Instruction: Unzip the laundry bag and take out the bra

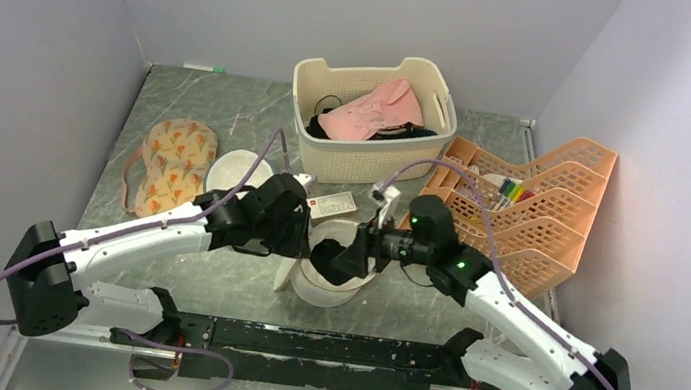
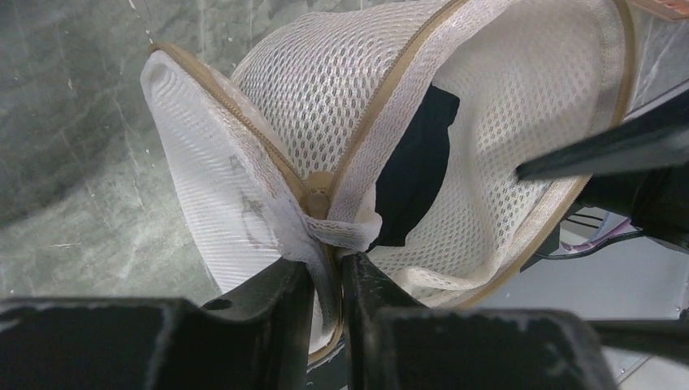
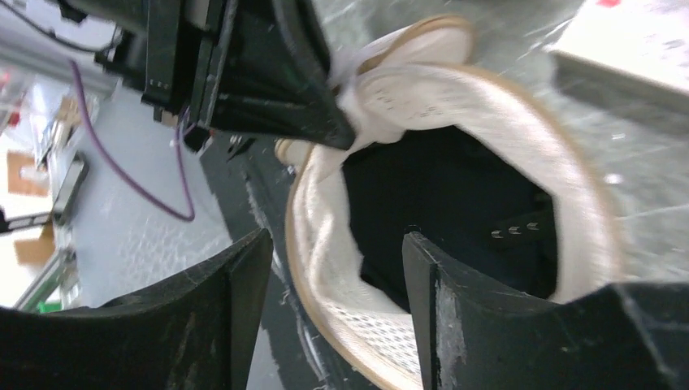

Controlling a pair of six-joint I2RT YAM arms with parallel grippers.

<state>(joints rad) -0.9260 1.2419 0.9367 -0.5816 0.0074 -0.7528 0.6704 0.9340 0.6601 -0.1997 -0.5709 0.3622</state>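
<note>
Centrally, the bag sits unzipped at 6 o'clock from the basket, with the black bra inside. The left gripper, at 9 o'clock, pinches the bag's zip seam. The right gripper, at 3 o'clock, straddles the rim with its jaws apart.

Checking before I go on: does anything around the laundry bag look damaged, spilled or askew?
Nothing damaged or spilled. The laundry bag gapes unzipped, its rim bunched in the shut left gripper; the black bra sits inside, the right gripper open over it.
</note>
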